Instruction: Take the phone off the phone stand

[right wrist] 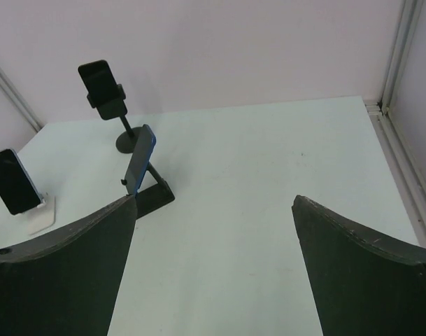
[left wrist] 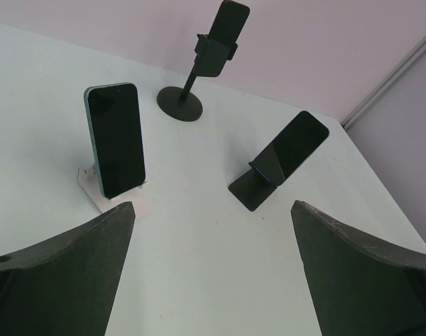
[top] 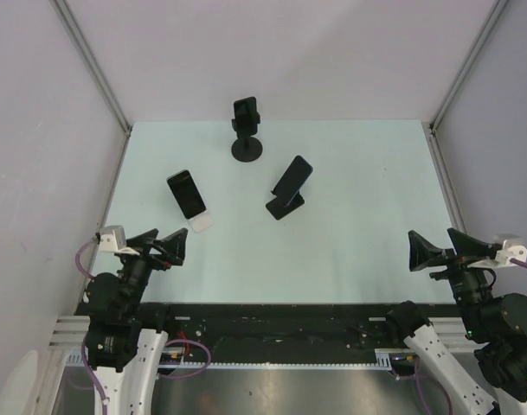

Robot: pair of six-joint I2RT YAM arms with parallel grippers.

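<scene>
In the lower left of the overhead frame sits the left end effector (top: 162, 244), and in the lower right the right end effector (top: 445, 249). Both have their fingers spread wide and hold nothing, and both are over the near strip of the pale blue-green table (top: 358, 268). A purple cable (top: 83, 262) loops from the left wrist.

Nearest, left of centre, a dark-screened phone (top: 186, 194) leans back on a small white stand (top: 202, 222). The left wrist view shows a greenish edge on it.

Further back, just right of centre, a second phone (top: 293, 176) lies steeply tilted on a black wedge stand (top: 284, 207). Its edge looks blue in the right wrist view.

Farthest, at upper centre near the table's back edge, a third phone (top: 245, 111) is clamped upright in a black pole stand (top: 247, 150) with a round base.

All three screens are dark, and any marking on the phones or stands is too small to read. The stands are well apart from each other and from both end effectors.

Pale lilac walls (top: 289, 52) with metal corner posts (top: 92, 62) close in the table at the back and sides.
</scene>
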